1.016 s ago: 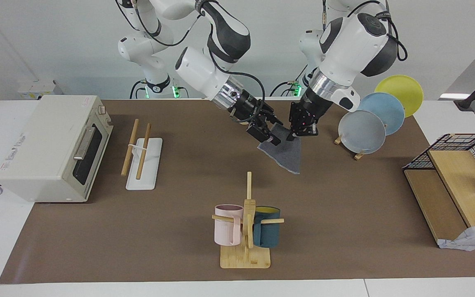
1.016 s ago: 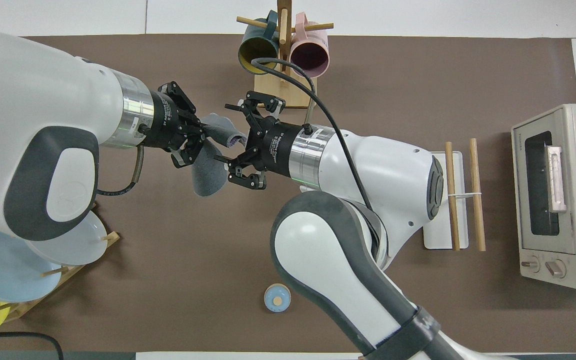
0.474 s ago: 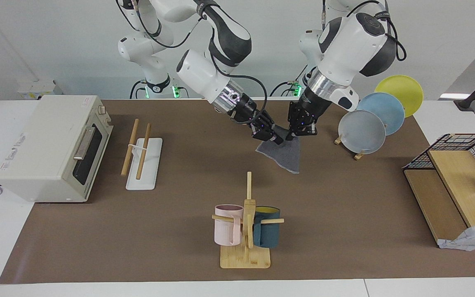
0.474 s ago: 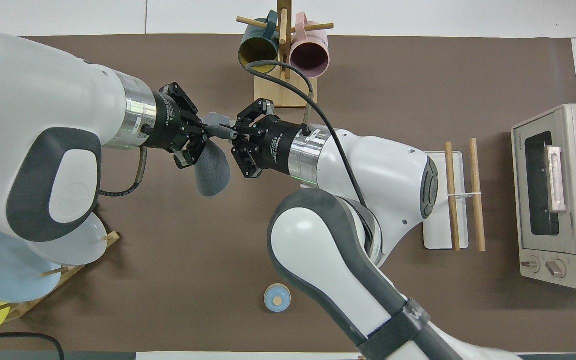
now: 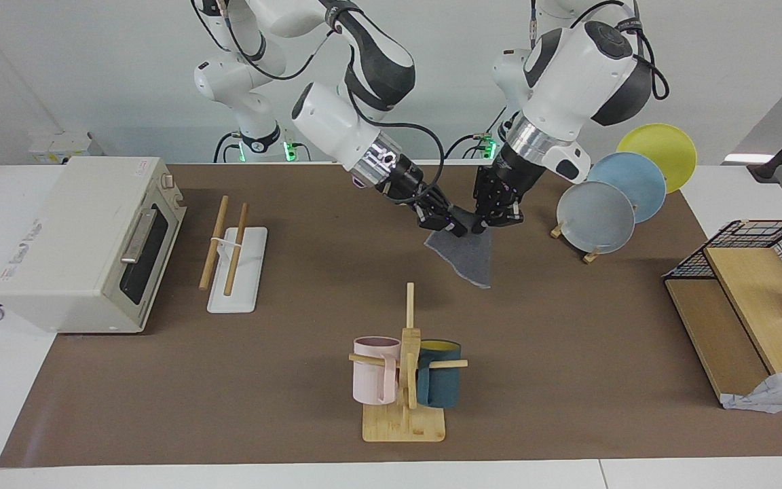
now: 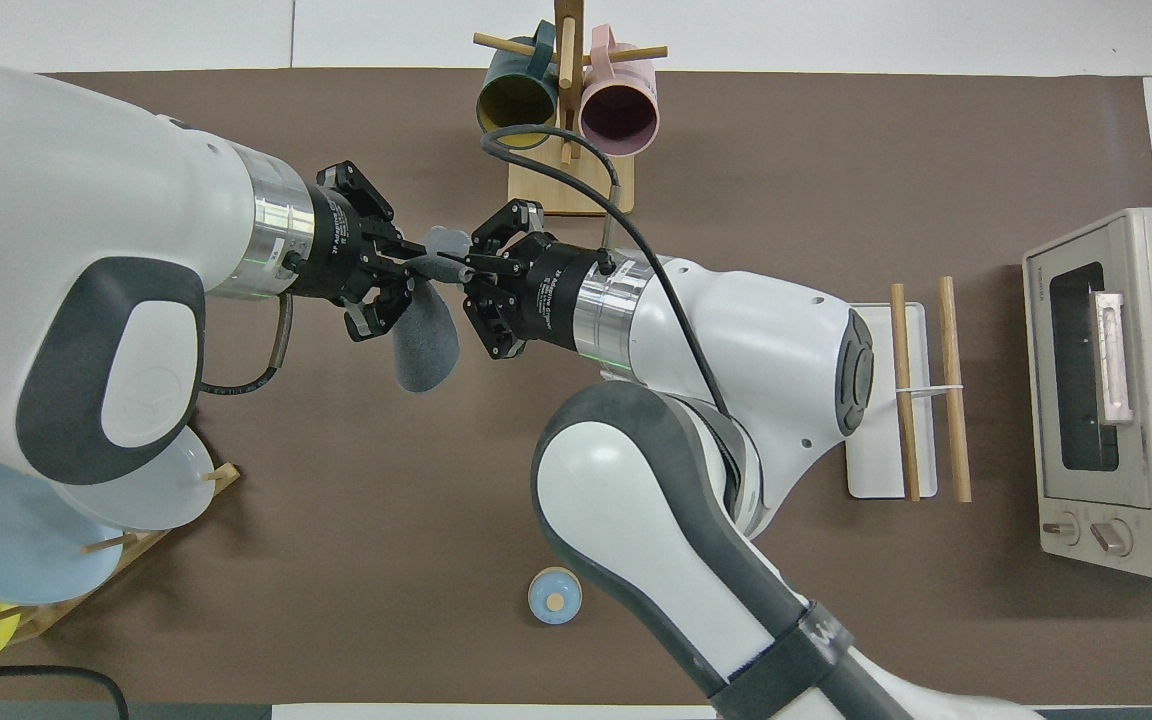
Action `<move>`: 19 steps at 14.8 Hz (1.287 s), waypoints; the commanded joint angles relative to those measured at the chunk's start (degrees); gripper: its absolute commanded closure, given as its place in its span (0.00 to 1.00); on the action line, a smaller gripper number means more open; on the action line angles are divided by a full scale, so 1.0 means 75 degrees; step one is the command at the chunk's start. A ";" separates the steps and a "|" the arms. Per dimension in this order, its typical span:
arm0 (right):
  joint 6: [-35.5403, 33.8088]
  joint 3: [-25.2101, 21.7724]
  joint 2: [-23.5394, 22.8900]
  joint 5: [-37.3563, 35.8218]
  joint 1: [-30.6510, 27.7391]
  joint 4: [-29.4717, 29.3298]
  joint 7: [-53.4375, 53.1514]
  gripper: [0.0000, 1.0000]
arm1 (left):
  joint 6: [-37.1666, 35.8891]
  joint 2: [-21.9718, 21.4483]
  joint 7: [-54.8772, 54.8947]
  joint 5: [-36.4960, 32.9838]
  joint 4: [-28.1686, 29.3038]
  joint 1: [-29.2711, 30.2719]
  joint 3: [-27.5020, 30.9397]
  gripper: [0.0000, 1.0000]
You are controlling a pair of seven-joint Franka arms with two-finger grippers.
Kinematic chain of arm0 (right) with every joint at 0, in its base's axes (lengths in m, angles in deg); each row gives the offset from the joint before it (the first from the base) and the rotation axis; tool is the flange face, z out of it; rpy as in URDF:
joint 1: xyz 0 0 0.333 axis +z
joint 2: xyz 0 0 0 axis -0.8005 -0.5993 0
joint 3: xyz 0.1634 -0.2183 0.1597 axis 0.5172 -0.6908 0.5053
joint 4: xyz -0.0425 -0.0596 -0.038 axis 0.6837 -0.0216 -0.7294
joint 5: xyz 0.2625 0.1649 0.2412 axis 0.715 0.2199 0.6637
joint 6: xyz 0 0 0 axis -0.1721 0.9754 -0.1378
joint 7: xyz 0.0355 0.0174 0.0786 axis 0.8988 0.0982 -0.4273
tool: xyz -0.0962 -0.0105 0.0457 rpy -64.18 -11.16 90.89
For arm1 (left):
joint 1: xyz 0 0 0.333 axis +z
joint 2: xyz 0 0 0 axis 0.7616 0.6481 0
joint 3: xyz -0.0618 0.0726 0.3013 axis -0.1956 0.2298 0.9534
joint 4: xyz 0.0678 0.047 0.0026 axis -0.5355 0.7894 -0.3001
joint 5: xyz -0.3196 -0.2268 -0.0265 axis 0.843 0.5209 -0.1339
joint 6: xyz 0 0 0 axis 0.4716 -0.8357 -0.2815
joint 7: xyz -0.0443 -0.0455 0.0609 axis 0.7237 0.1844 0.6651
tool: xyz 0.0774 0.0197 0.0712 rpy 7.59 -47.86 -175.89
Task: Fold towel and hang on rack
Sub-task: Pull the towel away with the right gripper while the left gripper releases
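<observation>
Towel (image 5: 467, 257) hangs mid-table, up off the table: right gripper (image 5: 454, 227) fingers clenched on its top edge, left gripper (image 5: 480, 225) at the same edge, grip unclear. Thin, limp, light cloth; hold it by corners to keep the fold flat for the rack (image 5: 235, 261).

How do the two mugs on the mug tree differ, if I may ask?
The pink mug has a dark purplish inside; the teal mug has a yellow inside. The pink mug hangs toward the right arm's end of the table, the teal mug toward the left arm's. Both hang on pegs of the mug tree.
</observation>
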 commanded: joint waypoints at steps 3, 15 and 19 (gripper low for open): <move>-0.2117 -0.0003 0.0062 -0.4007 -0.0377 -0.0163 0.0222 1.00 | 0.0091 -0.0228 0.1368 -0.0162 0.0243 0.0018 0.0137 0.00; -0.6245 -0.0073 0.1140 -0.6874 -0.2404 0.0656 0.4332 1.00 | -0.0283 -0.0217 0.8855 -0.0989 0.0255 0.1413 0.0161 0.00; -0.7031 -0.0062 0.1328 -0.8000 -0.3270 0.0669 0.5936 1.00 | -0.0623 -0.0217 1.0894 -0.1637 0.0138 0.1413 0.0184 0.00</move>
